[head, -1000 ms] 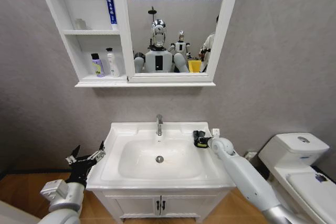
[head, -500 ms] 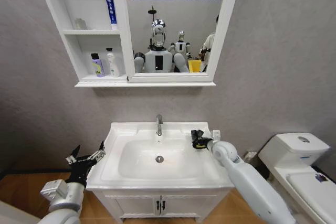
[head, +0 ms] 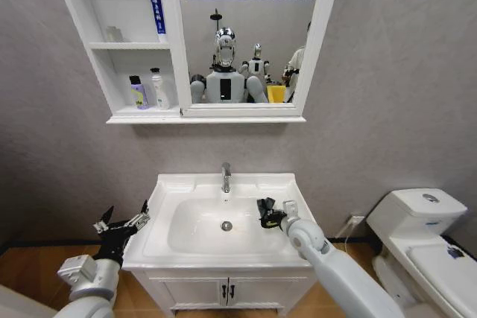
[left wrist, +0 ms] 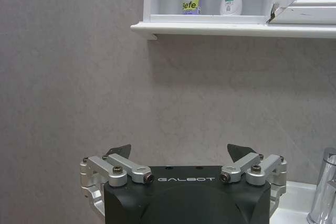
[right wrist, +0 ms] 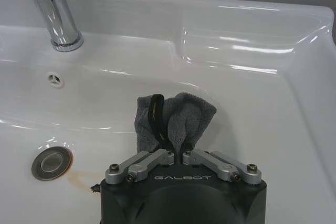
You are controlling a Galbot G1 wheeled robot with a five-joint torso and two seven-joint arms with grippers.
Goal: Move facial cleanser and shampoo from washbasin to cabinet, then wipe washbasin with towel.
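Wiping step in hand: right gripper (right wrist: 176, 153) jaws clamped on small grey-black folded towel (right wrist: 176, 119), hanging just ahead of them over white ceramic washbasin (right wrist: 252, 72) bowl's slope. Left gripper (left wrist: 181, 156) idle, jaws spread, beside the basin's edge. Next, likely pressing cloth down and sweeping across.

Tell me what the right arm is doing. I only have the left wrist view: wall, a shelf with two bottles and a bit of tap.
Observer: The right end effector is shut on the towel, a grey bunch with a black and yellow edge.
Operator: Where is that on the washbasin?
Observer: In the head view it is at the right side of the washbasin bowl, to the right of the drain and nearer the robot than the tap.
Operator: Anything to wipe there?
Observer: The right wrist view shows a brownish stain on the bowl beside the drain, close to the end effector.
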